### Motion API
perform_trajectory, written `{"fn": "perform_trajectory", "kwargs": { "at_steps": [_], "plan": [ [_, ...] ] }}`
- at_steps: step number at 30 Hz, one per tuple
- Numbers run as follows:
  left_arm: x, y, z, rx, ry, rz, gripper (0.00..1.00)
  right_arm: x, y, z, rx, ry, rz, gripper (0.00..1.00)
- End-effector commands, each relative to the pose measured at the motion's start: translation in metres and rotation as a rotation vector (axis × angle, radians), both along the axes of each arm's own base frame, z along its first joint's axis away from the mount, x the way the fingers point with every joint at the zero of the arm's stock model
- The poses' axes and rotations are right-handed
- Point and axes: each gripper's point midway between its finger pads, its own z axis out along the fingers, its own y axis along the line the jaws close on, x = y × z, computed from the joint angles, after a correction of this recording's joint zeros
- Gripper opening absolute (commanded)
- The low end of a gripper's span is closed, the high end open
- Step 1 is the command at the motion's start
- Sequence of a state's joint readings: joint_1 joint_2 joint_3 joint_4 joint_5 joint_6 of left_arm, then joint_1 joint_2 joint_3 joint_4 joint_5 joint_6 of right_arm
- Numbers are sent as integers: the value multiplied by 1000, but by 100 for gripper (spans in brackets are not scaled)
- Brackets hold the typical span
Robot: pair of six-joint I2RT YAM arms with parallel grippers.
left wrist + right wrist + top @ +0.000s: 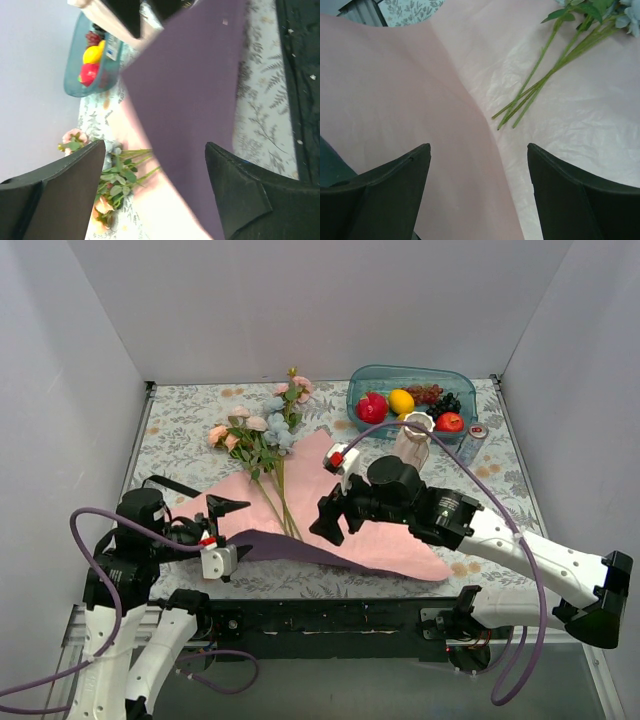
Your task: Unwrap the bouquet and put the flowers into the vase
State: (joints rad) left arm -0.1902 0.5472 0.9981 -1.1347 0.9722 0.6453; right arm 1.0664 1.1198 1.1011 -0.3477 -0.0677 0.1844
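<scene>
The flowers (pixel 262 445) lie just left of your right pincer (pixel 328 521), stems pointing near (both pincers open wide); left pincer (pixel 230 508) sits farther.

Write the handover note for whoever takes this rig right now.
Left gripper: open, holding nothing, at the purple near-left edge of the wrapping paper.
Right gripper: open, empty, over the paper's pink side.
Flowers: lying loose on the opened paper, stems toward the near edge.
Vase: upright, far right, no flowers in it.
Done: unwrapping.
Left: pick up the flowers and put them in the vase.
</scene>
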Motion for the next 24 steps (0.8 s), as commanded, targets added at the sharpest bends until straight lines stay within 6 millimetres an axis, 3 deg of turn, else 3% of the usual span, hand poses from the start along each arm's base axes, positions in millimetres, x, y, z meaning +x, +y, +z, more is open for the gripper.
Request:
{"fn": "perform_trajectory", "kwargs": {
  "at_steps": [1,3,7,8,11,12,14,15,17,20,22,23,24],
  "plan": [
    [13,-3,54,-98,-124,45,85,-24,13,-19,-22,64,78,84],
    [11,-2,77,-131,-147,71,96,-36,16,-32,-46,89,100,84],
    [15,-1,124,-265,-105,156,98,-57,14,-50,-69,136,141,82],
    [25,3,148,-333,-135,214,98,-65,14,-52,-73,147,154,81],
    [55,9,177,-510,-14,364,98,-78,8,-54,-86,152,168,79],
    [78,18,176,-536,14,464,98,-79,7,-54,-90,150,165,79],
    [100,25,172,-589,83,566,98,-86,1,-52,-102,152,175,79],
    [120,29,160,-579,125,634,98,-89,0,-52,-110,155,182,79],
    [137,33,144,-577,215,715,98,-94,-5,-53,-134,157,187,79],
    [163,34,102,-495,351,804,98,-83,-8,-40,-119,104,133,82],
    [169,32,80,-441,402,811,98,-52,-12,-25,-111,11,-25,91],
    [170,31,67,-420,425,814,98,-35,-12,-5,-87,-35,-87,93],
    [170,31,60,-403,430,808,98,-17,-15,2,-87,-73,-167,94]
  ]
}}
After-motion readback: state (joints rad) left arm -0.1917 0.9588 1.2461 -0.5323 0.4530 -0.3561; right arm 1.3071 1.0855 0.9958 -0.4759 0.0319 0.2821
